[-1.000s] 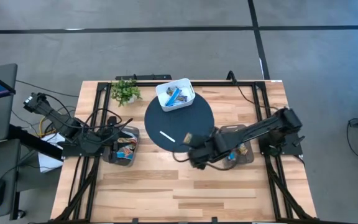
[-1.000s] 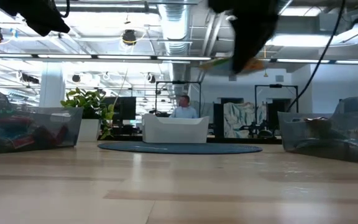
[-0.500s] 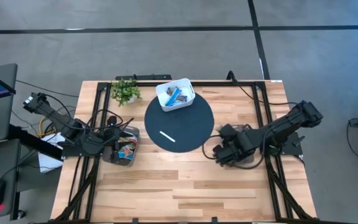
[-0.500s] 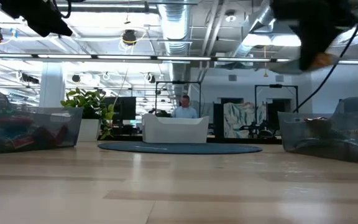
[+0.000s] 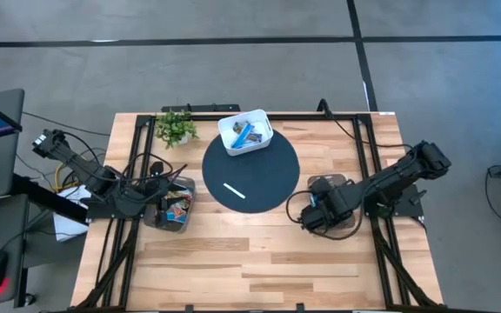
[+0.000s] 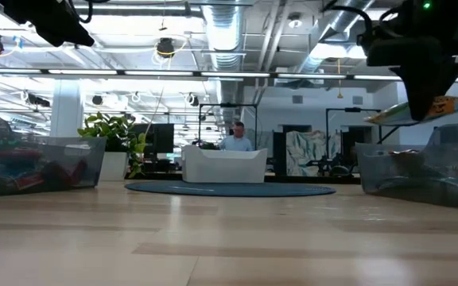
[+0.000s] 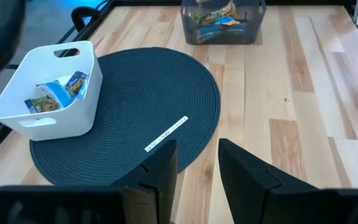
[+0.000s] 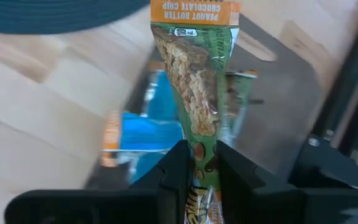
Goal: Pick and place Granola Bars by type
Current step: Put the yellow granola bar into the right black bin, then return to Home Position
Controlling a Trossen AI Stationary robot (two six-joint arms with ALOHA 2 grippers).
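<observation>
Surface (image 5: 259,252) of pale wood planks, seen from above, is carrying a round dark mat (image 5: 250,171) at its centre. The right hand (image 8: 196,163) is hovering over the clear bin (image 5: 336,213) on the right side of the surface, its two fingers pinched tight on a bar (image 8: 197,81) in a tan and green wrapper printed with peanut butter chocolate chip. The bar is sticking out forward from between the fingers, and in the low view it is showing as a flat tilted strip (image 6: 424,107) hanging just above the bin's rim (image 6: 420,171). Below it in the bin, a blue bar (image 8: 145,134) is lying among other wrappers.

The left hand (image 7: 197,163) is waiting at the left side of the surface, above the other clear bin (image 5: 170,207), fingers a little apart and holding nothing. That bin is holding several bars in mixed colours.

A white box (image 5: 245,132) is sitting on the far edge of the mat, with a few blue and white bars (image 7: 55,93) inside. A thin white stick (image 5: 234,190) is lying on the mat, well apart from both hands. A small plant (image 5: 176,128) is standing at the far left corner. In the low view a person (image 6: 235,139) is visible in the room behind the box.
</observation>
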